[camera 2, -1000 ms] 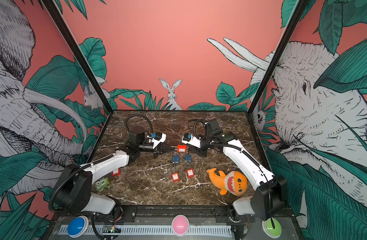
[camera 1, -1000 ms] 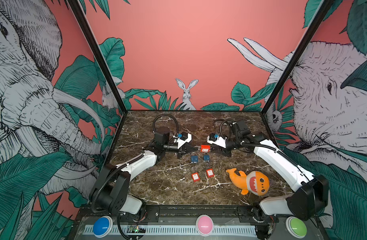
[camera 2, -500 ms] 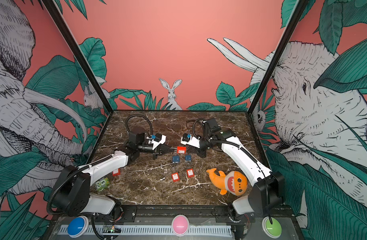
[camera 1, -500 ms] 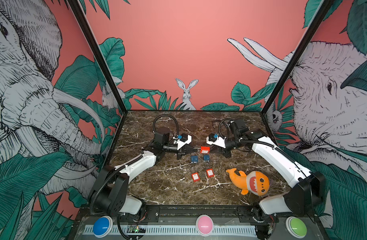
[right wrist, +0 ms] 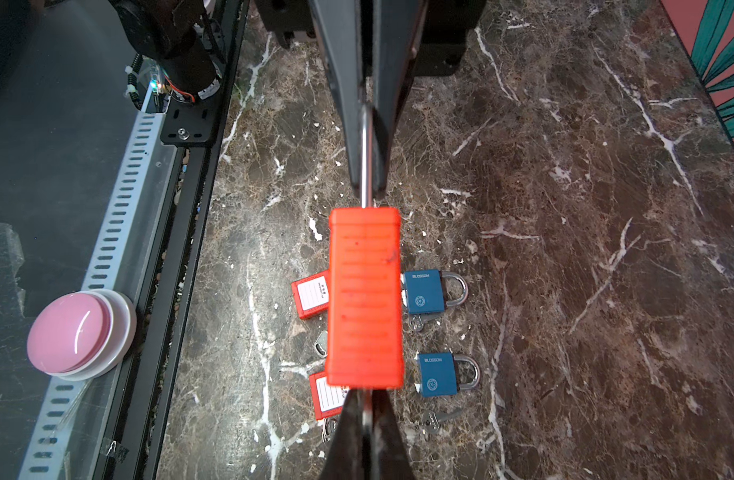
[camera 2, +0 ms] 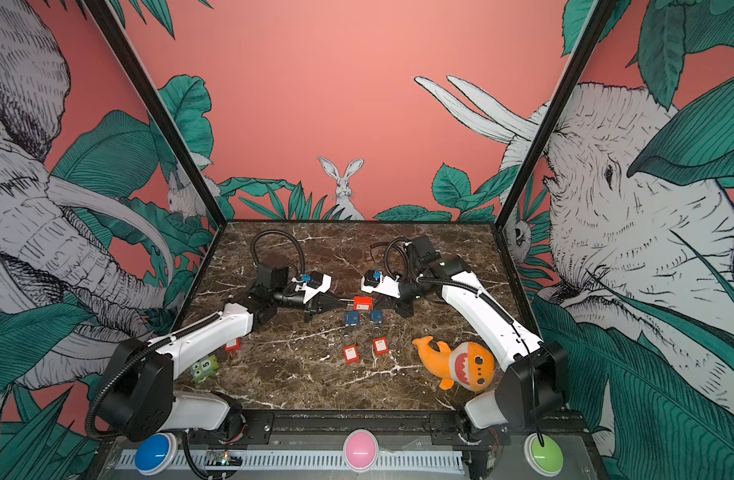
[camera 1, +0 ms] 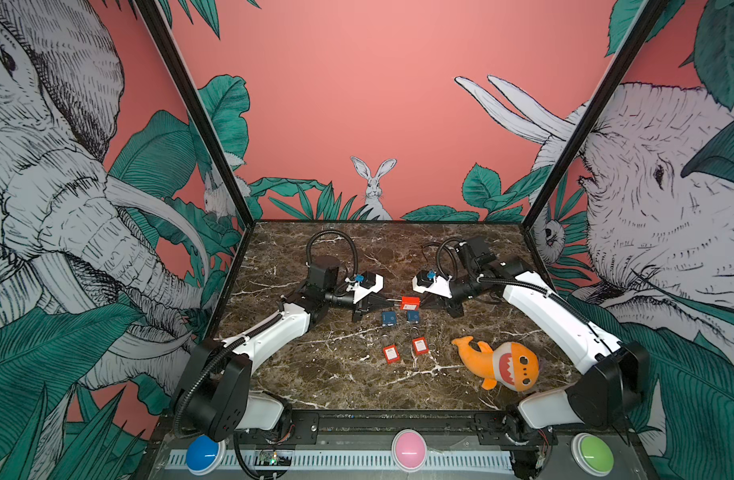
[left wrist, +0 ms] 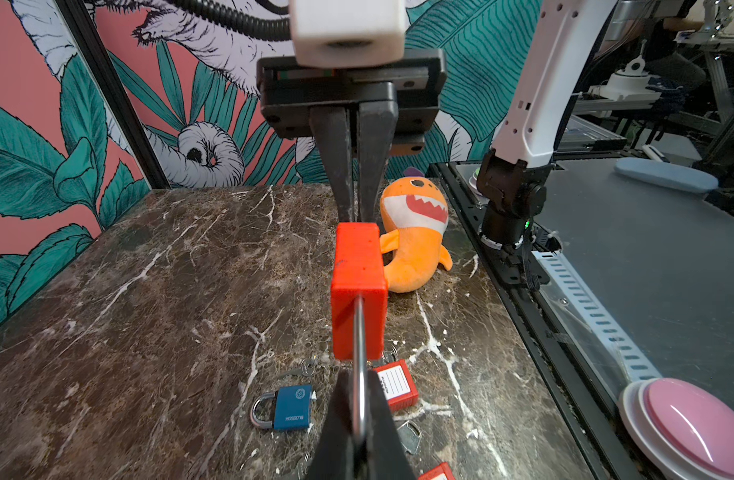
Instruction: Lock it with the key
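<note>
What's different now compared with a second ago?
The right end effector closed at the far end of the red padlock. The left end effector kept gripping its shackle; the loose padlocks and plush shark stayed put.

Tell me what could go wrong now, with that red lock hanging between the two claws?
The left gripper pinches only the thin shackle of the red padlock; a twist could swing it or let it slip.
The right gripper is shut at the lock's other end, but what it grips is hidden; it may hold nothing.
A drop would land near the blue padlocks.
</note>
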You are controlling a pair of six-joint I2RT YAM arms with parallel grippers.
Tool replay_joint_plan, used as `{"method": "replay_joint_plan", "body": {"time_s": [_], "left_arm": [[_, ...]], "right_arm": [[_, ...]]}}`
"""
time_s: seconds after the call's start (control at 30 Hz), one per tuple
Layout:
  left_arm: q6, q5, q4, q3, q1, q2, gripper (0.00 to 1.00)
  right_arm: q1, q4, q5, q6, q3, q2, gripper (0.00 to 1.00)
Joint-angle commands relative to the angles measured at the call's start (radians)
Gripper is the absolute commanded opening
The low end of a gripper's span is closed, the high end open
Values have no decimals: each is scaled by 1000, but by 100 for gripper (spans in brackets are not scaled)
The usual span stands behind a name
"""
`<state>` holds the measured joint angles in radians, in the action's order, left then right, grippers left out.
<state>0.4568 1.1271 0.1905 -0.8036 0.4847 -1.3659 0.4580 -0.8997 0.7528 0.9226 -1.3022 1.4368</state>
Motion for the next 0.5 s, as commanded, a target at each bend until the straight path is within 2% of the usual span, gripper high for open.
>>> {"method": "replay_joint_plan", "body": {"time_s": [0.0, 0.33, 0.47], "left_arm": [[43, 18, -45, -7, -26, 58, 0], [46, 18, -62, -7, -43, 73, 0], [139, 20, -242, -45, -67, 85, 0]], "right_arm": [[-16, -21, 0, 31, 36, -38, 0], [-36, 20, 23, -3, 94, -61, 0], [-44, 58, -23, -37, 129, -72, 0]]}}
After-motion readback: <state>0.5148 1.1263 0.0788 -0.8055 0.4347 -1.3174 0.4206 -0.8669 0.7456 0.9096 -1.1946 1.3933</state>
